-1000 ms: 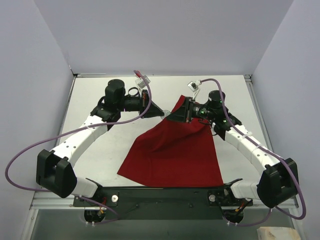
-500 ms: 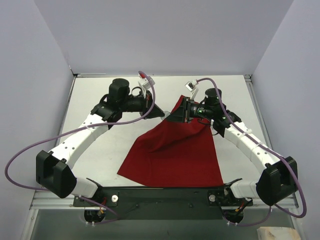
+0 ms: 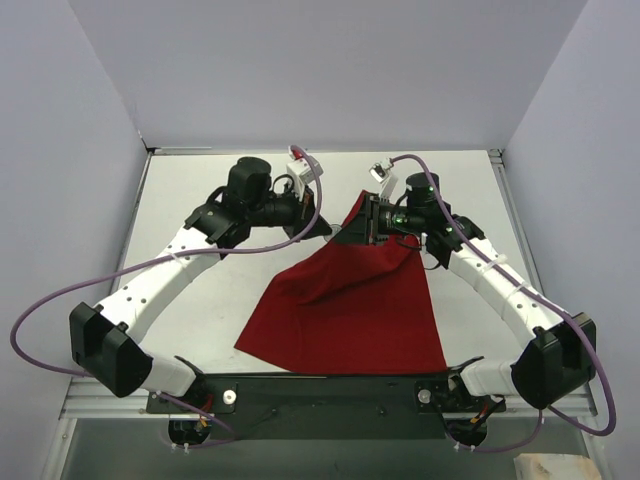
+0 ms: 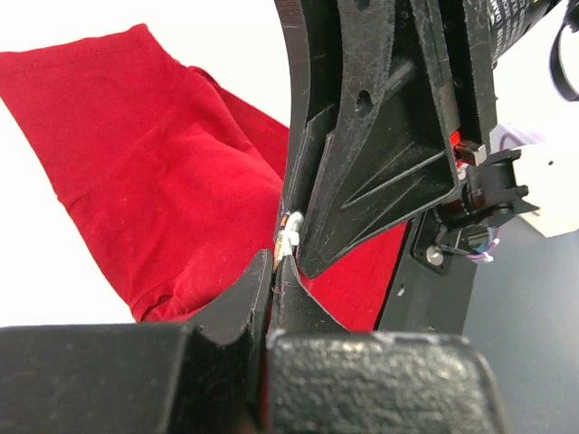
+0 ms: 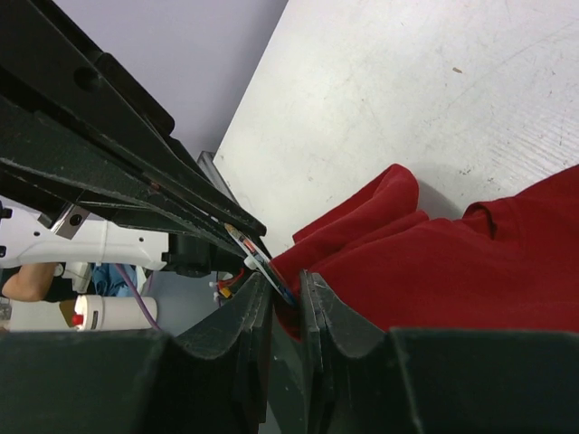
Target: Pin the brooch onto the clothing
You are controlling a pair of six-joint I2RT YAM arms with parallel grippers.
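Note:
The clothing (image 3: 350,310), a dark red T-shirt, lies on the table with its far corner lifted. My right gripper (image 3: 348,232) is shut on that raised fold (image 5: 362,258). My left gripper (image 3: 326,229) meets it tip to tip from the left, shut on the brooch. The brooch (image 5: 258,258) shows edge-on as a thin disc with orange and blue, pressed against the cloth at the right jaws (image 5: 288,287). In the left wrist view the brooch (image 4: 289,231) peeks out white and orange past my left gripper (image 4: 274,264), against the right fingers (image 4: 380,172).
A white table (image 3: 190,200) is enclosed by pale walls on the left, right and back. A purple cable (image 3: 60,300) loops out from the left arm, another (image 3: 590,400) from the right. The dark base rail (image 3: 330,385) runs along the near edge.
My left arm has turned slightly, keeping its tip against the right gripper. The right wrist has shifted slightly left. Both grips look unchanged.

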